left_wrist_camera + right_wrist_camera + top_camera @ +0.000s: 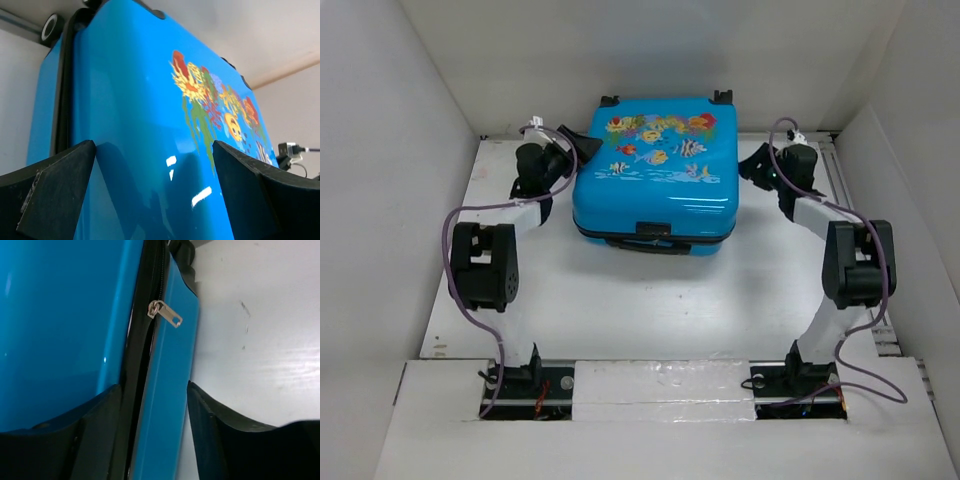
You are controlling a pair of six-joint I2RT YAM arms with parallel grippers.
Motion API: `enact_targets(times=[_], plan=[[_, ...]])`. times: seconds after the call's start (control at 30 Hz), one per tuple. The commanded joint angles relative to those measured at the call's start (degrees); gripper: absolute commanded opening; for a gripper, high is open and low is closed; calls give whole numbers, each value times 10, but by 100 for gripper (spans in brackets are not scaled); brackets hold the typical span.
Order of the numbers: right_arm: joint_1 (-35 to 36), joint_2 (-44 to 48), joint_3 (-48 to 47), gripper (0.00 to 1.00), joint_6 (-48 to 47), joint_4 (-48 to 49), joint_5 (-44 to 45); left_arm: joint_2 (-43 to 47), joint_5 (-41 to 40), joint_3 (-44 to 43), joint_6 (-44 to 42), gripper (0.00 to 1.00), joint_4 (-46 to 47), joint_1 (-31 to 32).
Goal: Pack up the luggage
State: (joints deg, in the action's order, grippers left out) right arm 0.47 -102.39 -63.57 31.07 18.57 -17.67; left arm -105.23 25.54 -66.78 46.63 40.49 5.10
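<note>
The blue luggage (655, 170) lies flat and closed in the middle of the table, with the cartoon fish face up. My left gripper (575, 150) is open at its back-left corner. In the left wrist view the jaws (152, 150) stand wide over the glossy blue shell (140, 100). My right gripper (752, 165) is open at the luggage's right side. In the right wrist view it (152, 390) straddles the lower shell's edge (170, 390), beside the black zip seam. A silver zip pull (165, 314) hangs further along the seam. The lining is hidden.
White walls (400, 150) close in the table on the left, back and right. The luggage's black handle (655, 232) faces the near side and its wheels (722, 96) point to the back wall. A metal rail (835, 170) runs along the right edge.
</note>
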Motion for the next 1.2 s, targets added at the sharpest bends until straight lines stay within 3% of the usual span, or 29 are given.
enact_targets(times=[0.0, 0.2, 0.43, 0.57, 0.77, 0.87, 0.97, 1.17], plan=[[41, -41, -65, 59, 0, -10, -39, 31, 43, 80, 5, 97, 10, 68], [105, -91, -128, 56, -81, -78, -84, 78, -12, 170, -8, 97, 30, 145], [142, -91, -97, 54, -143, -97, -133, 149, -93, 259, 4, 95, 30, 248], [104, -63, -75, 54, -148, -97, -170, 178, -141, 307, 27, 95, 47, 314], [58, -1, -48, 67, -148, -103, -180, 210, -210, 328, 61, 95, 47, 410], [45, -6, -56, 68, -142, -118, -183, 230, -259, 339, 68, 95, 40, 440], [45, -25, -98, 67, -155, -154, -204, 277, -297, 350, 68, 95, 3, 453], [43, -3, -114, 66, -137, -159, -137, 452, -441, 359, 22, 95, -81, 474]])
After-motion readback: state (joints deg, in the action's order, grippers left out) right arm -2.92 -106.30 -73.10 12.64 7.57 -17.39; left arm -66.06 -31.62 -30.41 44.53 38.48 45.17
